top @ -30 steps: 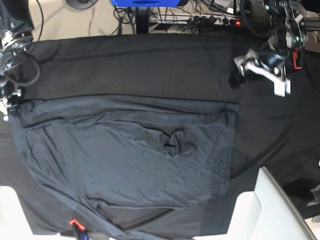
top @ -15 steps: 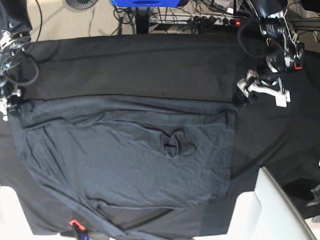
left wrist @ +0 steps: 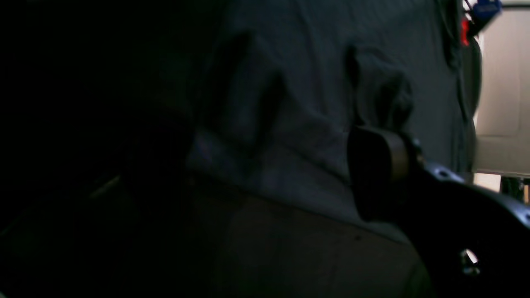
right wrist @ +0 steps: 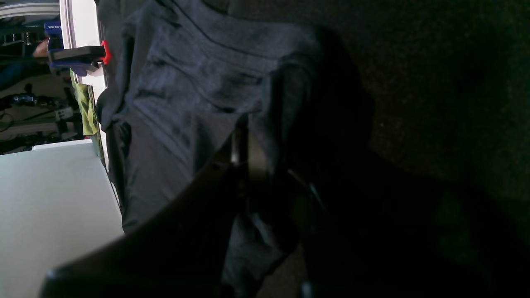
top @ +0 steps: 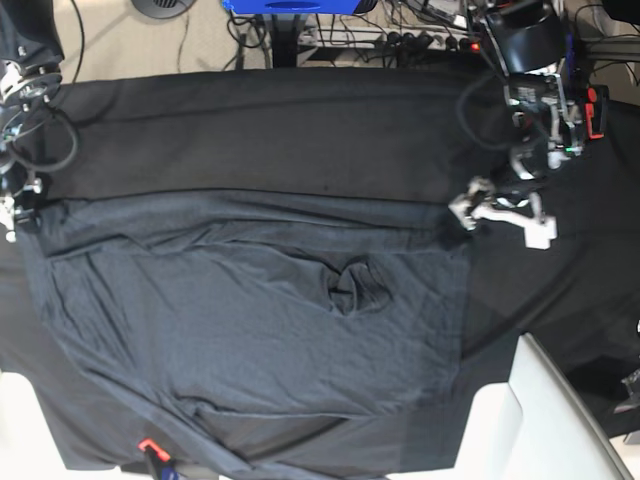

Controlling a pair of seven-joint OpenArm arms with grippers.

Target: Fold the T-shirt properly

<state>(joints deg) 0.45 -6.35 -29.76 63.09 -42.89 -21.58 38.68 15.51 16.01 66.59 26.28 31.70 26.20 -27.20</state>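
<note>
The dark grey T-shirt (top: 250,320) lies spread over the black table cloth (top: 300,120), with a small bunched wrinkle near its middle. My left gripper (top: 498,222) hangs open just beside the shirt's upper right corner, nothing between its fingers. In the left wrist view one finger (left wrist: 377,174) shows over the T-shirt (left wrist: 310,82) near its hem; the other is lost in the dark. At the base view's left edge my right gripper (top: 18,205) is shut on the shirt's corner. In the right wrist view the right gripper (right wrist: 248,153) pinches a bunched fold of the T-shirt (right wrist: 198,82).
White panels stand at the lower right (top: 560,420) and lower left (top: 15,420). A red and blue clamp (top: 150,447) sits at the near edge. Cables and a power strip (top: 430,40) lie beyond the table's far edge, beside a blue object (top: 290,6).
My left gripper has come down and to the left from the far right of the table to the shirt's upper right corner. The right arm and the shirt have not moved.
</note>
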